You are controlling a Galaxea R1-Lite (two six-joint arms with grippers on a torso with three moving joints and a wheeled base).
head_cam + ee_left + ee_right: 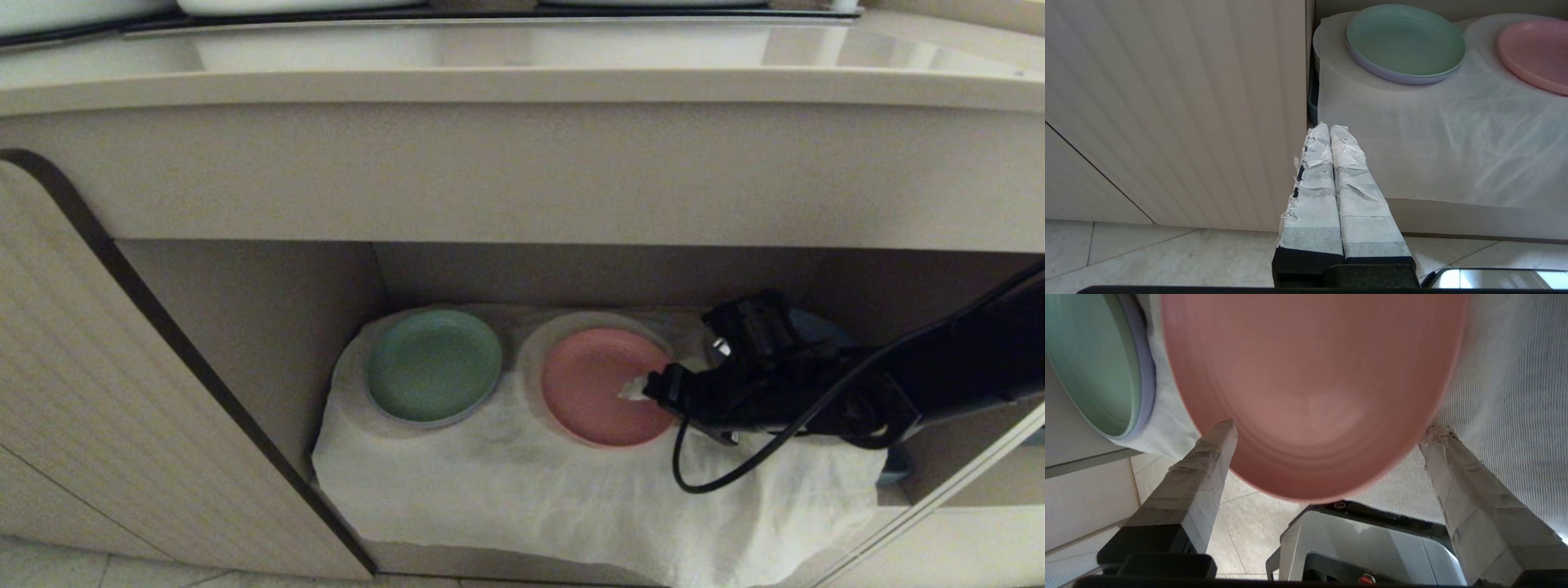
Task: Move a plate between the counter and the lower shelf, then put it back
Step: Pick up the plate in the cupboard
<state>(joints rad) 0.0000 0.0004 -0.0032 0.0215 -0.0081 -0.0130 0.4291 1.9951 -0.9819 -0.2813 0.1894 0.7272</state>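
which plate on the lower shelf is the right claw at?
The pink plate, right of the green plate on the white cloth. The right claw stands open over its rim; the green plate lies apart, untouched.

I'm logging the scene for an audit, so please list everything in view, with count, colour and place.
pink plate: one, salmon pink, on the white cloth in the lower shelf, right of the green plate.
green plate: one, pale green, on the cloth, left side of the shelf.
white cloth: one, white and wrinkled, covers the shelf floor and hangs over its front edge.
lower shelf: one, beige recess under the counter.
counter: one, beige slab along the top.
cabinet door: one, pale ribbed, left of the shelf.
floor: pale tiles, below.
right gripper: one, black with white-wrapped fingers, open at the pink plate's rim.
left gripper: one, same make, shut, parked low before the door.
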